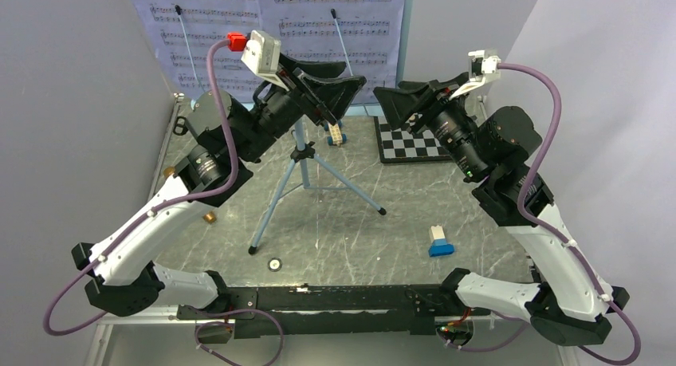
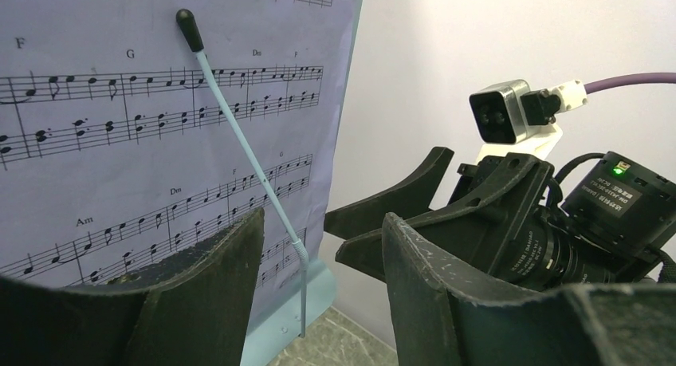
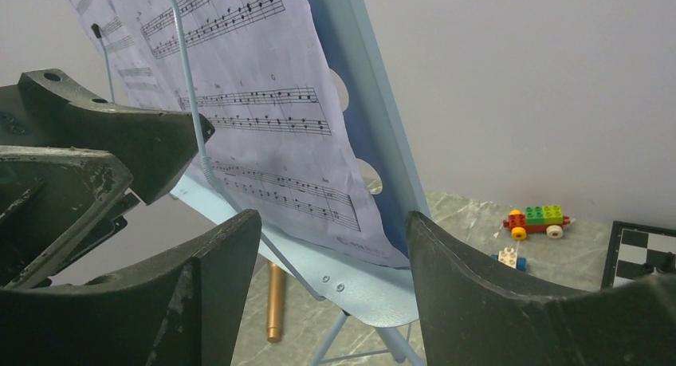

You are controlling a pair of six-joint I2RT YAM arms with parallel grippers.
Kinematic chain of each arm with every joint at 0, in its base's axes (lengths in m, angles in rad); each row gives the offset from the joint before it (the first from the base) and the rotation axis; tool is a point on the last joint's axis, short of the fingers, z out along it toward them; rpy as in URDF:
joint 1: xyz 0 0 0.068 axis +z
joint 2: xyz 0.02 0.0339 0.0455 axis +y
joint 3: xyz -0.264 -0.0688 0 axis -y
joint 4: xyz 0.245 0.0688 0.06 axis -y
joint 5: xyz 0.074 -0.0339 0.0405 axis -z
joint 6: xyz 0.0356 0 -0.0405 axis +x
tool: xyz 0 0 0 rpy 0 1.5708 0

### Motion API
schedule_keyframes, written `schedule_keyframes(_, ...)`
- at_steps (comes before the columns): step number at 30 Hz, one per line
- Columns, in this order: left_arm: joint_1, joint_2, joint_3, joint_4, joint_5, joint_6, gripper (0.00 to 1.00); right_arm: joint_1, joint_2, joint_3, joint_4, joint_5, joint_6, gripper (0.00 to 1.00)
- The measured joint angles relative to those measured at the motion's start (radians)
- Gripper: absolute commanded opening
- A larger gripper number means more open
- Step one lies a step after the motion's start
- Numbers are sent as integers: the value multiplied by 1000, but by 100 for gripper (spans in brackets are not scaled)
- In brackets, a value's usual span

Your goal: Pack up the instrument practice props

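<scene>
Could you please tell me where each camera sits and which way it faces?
Top external: above and behind the arms, looking down over the table at the music stand; both arms and bases show.
Left wrist: on the left arm, facing the sheet-music pages through its own open jaws; the right arm shows at right.
Right wrist: on the right arm, looking up across the pages; own open jaws, left arm at left.
Shared: both wrist views show the same pages and the other arm.

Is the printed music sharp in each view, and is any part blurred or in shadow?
Left wrist view: sheet music sharp, near fingers soft. Right wrist view: notes sharp, page partly shaded. Top view: staves small, notes unreadable, light even.
</scene>
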Motion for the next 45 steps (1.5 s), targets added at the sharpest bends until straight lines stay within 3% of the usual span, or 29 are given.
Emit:
schedule_keyframes(8,2,21,2,-1,0,0,59,0,17,0,-4,-8,-17,59)
schedule_keyframes(16,6,23,6,-1,1,-1,48,0,50,2,-4,-44,-32,45)
schedule_keyframes(26,12,25,18,0,2,-3,38,0,50,3,20,-50,-45,18)
schedule_keyframes(29,14,31,22,0,3,-3,38,0,42,-1,24,-50,-50,0)
schedule_keyframes(36,15,46,34,0,3,-3,33,0,27,-3,28,-49,-55,0)
schedule_keyframes(43,19,65,60,-2,9,-7,2,0,25,-4,29,-50,-55,0)
schedule_keyframes(45,20,66,60,-1,11,-11,0,0,21,-6,29,-49,-55,0)
